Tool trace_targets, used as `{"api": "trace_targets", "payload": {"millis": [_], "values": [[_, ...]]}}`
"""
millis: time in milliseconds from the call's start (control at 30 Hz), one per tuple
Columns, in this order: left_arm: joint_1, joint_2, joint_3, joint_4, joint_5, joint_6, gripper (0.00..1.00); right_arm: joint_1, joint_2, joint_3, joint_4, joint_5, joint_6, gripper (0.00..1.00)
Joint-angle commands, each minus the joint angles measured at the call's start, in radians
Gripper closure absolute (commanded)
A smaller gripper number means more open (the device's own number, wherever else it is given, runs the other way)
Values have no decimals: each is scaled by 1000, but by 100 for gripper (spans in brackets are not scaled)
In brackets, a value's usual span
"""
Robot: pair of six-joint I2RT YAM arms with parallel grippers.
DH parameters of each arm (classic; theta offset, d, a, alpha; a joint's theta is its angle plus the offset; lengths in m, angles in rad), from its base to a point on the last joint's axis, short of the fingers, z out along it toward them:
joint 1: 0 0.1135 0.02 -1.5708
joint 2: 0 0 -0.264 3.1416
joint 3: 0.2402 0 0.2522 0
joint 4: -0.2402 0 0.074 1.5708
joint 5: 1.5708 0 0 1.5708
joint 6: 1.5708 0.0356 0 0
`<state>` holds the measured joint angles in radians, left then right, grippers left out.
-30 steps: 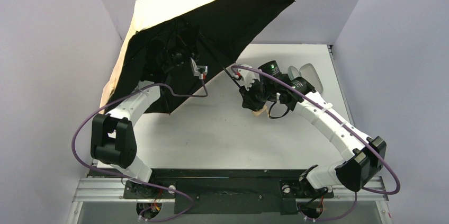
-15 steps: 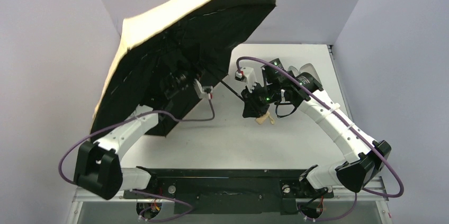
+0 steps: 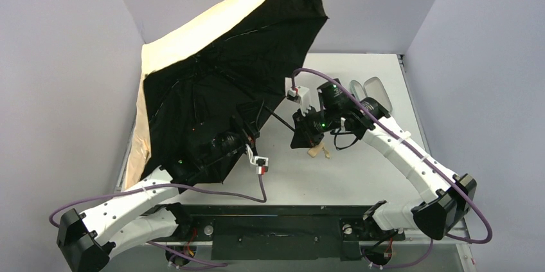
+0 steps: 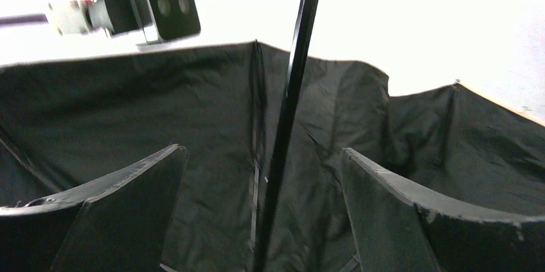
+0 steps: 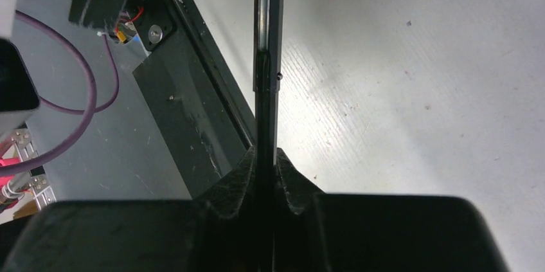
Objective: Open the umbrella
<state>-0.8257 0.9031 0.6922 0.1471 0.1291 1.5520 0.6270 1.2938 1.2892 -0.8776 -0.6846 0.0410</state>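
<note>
**Two robot arms, one open umbrella**

One compact umbrella (image 3: pixel 218 85) stands open over the left half of the white table (image 3: pixel 360 175). Its canopy is tipped on edge, so the black lining faces the overhead camera. The tan outside shows only as a bright band along the upper and left rim. A thin black shaft (image 3: pixel 277 117) slants down out of the canopy toward the middle of the table.

The right gripper (image 5: pixel 267 166) has its jaws pinched on that shaft. From the right wrist, the right fingers (image 5: pixel 292 182) are seen pressed against the rod from either side. The rod runs straight up the picture, over the table top and the edge of the black base plate (image 5: pixel 186 111). The small beige handle (image 3: pixel 316 151) hangs just below this gripper in the overhead view. Whether it touches the table cannot be told.

The left gripper (image 4: pixel 262 152) reaches in under the canopy with its jaws spread wide. The shaft passes between the left fingers (image 4: pixel 128 208) and touches neither, with folds of black lining behind it.

A pale oval case (image 3: pixel 378 89) lies near the far right of the table behind the right arm, well apart from the canopy. Purple cables (image 3: pixel 193 188) loop off both arms.
</note>
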Motion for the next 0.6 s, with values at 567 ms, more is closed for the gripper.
{"api": "trace_targets", "payload": {"millis": [567], "values": [[222, 321, 55, 300, -179, -36, 44, -3, -198, -202, 165, 22, 36, 100]]}}
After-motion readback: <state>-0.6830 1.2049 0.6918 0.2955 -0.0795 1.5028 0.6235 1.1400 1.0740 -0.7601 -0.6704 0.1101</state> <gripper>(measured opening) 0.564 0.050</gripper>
